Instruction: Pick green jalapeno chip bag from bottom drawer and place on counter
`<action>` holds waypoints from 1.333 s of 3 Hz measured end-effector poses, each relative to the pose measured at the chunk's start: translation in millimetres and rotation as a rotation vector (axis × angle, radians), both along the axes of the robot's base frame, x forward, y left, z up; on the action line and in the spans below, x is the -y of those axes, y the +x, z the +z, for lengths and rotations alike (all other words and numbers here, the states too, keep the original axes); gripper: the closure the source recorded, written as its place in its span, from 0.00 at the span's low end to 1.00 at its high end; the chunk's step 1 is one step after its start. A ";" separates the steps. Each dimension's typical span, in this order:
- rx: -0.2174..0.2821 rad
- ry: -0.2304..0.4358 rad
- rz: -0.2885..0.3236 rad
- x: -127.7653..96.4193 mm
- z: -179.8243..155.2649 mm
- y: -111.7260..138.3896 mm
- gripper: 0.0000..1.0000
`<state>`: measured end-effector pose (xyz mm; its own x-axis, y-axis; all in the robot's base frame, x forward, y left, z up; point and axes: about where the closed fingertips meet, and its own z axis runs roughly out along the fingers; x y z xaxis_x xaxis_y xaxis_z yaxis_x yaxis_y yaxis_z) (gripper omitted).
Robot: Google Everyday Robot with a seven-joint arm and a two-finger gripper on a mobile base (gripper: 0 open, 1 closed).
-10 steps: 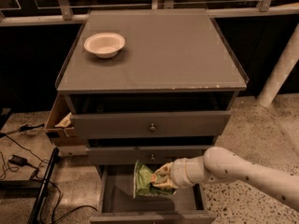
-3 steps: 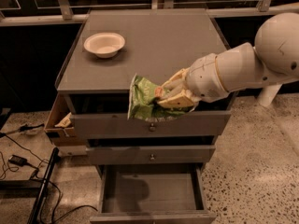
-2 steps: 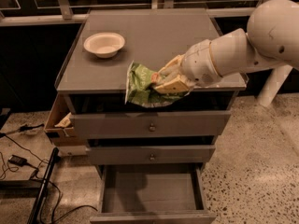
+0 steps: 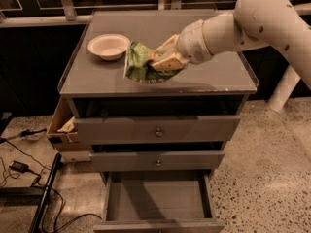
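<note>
On your left, the white bowl sits on the counter. Just right of it, your gripper is clamped on the green jalapeno chip bag, holding it over the counter. Below, the bottom drawer stands open.

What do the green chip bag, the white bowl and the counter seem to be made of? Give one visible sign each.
The green chip bag, clamped in the gripper above the counter, looks like thin shiny film: it crumples. The white bowl is smooth and matte, perhaps paper or plastic. The counter is a flat grey board, dull finish; material unclear.
</note>
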<state>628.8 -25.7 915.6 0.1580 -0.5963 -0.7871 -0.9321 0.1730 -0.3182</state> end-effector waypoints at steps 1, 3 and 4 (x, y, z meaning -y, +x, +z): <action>0.009 0.028 -0.014 -6.2 -9.4 27.3 1.00; 0.004 0.039 -0.060 -0.9 -37.8 62.7 1.00; -0.002 0.026 -0.072 1.7 -50.2 72.2 1.00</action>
